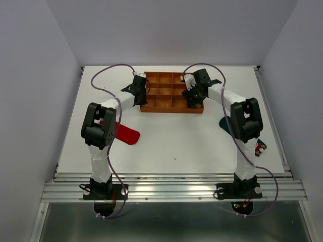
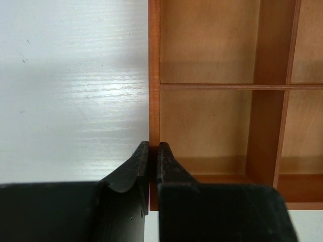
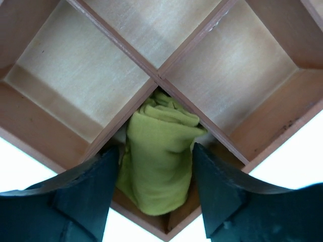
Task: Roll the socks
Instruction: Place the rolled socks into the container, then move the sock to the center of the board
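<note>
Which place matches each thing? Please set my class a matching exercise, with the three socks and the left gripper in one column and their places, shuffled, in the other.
Things
1. red sock
2. dark teal sock
3. yellow sock
4. left gripper

Places
A. in a tray compartment, between the right gripper's fingers
B. on the table by the left arm
C. closed on the tray's left wall
D. on the table, partly hidden by the right arm

Pairs: 1-B, 2-D, 3-A, 4-C
</note>
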{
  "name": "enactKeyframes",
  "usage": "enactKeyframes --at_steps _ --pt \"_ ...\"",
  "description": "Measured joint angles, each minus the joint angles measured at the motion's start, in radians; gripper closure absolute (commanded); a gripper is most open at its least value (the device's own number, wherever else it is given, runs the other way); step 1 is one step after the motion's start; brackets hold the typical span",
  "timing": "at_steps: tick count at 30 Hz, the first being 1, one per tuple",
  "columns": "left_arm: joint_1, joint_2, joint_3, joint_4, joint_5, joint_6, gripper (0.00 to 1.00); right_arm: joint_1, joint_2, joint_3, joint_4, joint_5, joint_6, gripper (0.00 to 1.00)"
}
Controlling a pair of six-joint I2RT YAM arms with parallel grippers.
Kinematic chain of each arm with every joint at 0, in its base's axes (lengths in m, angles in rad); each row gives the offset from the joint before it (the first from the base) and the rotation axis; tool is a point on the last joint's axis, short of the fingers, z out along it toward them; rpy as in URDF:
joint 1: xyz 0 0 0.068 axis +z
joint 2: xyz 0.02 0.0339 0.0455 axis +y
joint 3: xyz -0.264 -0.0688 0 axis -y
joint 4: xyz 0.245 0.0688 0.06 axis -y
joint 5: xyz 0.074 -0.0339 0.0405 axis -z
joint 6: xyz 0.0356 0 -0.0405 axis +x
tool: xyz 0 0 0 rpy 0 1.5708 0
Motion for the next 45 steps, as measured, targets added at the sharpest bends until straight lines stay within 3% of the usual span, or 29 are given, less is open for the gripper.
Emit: enactKeyframes --at_steps 2,3,5,6,19,24,29,32,34,39,45 --pt "-0.001 0.0 0.0 0.001 0.0 0.001 1.0 0.0 -0.008 0.0 -0.008 0.002 0.0 0.31" --pt "-0.001 0.001 0.0 0.001 -0.001 0.001 1.0 0.001 -0.014 0.0 -0.013 0.003 0.002 0.2" --pt "-0.001 0.002 0.002 0.001 -0.002 0.002 1.0 0.002 -0.026 0.0 -0.022 0.008 0.004 0.18" --pt "-0.001 0.003 0.003 0.0 -0.001 0.002 1.0 0.003 -0.035 -0.002 -0.022 0.009 0.003 0.0" --pt "-0.002 0.029 0.045 -0.018 -0.011 -0.014 0.99 0.004 -0.23 -0.1 0.047 0.029 0.088 0.0" --pt "-0.003 0.034 0.056 -0.029 -0.014 -0.023 0.81 0.004 -0.333 -0.195 0.163 0.147 0.237 0.0" --pt "-0.004 0.047 0.068 -0.054 -0.028 -0.039 0.43 0.004 -0.426 -0.232 0.242 0.26 0.409 0.0" --pt "-0.004 0.055 0.068 -0.081 -0.031 -0.044 0.29 0.004 -0.477 -0.274 0.268 0.311 0.475 0.0" --pt "-0.004 0.053 0.068 -0.09 -0.036 -0.051 0.1 0.004 -0.5 -0.302 0.275 0.341 0.508 0.0" --pt "-0.004 0.014 0.068 -0.121 -0.038 -0.062 0.01 0.004 -0.554 -0.362 0.269 0.381 0.57 0.0" --pt "-0.007 -0.165 0.097 -0.161 -0.051 -0.076 0.01 0.004 -0.699 -0.422 0.269 0.408 0.642 0.0"
